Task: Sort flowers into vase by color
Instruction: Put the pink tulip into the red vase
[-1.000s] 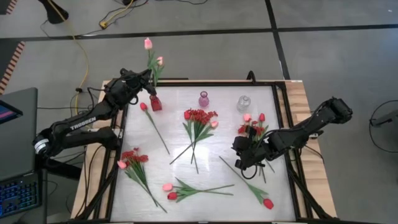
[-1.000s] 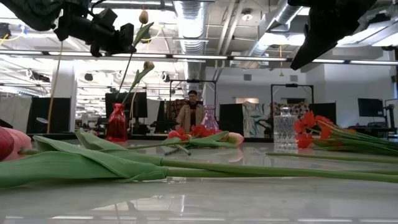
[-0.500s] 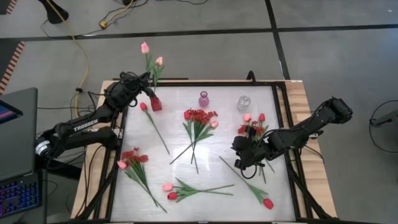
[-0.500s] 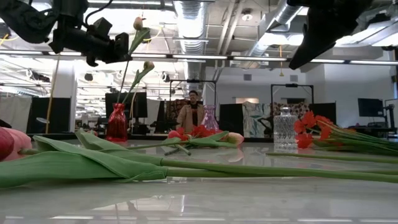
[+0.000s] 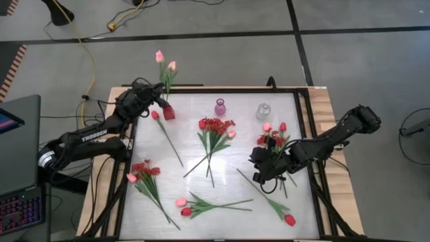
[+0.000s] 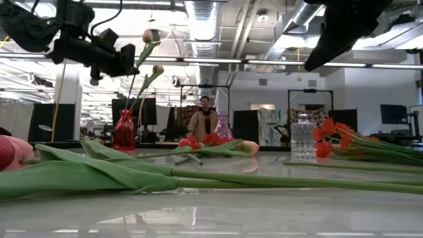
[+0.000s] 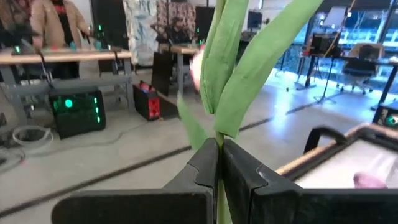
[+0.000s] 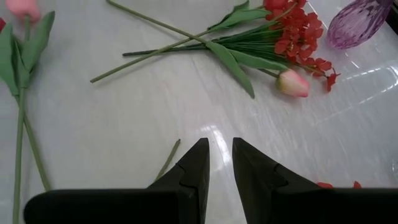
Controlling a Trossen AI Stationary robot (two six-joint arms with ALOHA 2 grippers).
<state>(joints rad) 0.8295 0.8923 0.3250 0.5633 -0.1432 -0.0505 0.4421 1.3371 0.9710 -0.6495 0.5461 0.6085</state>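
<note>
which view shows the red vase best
The low view: the red vase stands in full side profile with pink tulip stems rising from it. The high view shows it only from above, beside the left gripper. Neither wrist view shows it.

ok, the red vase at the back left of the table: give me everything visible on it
The small red translucent vase, glass-like, has a wide ribbed body narrowing to a thin neck. It stands upright near the white tabletop's back-left corner. Pale pink tulips on green leafy stems rise over it, one standing in it, the other clamped in the shut left gripper; whether the held stem's end reaches inside the neck cannot be told. A single red tulip lies just beside its base.
</note>
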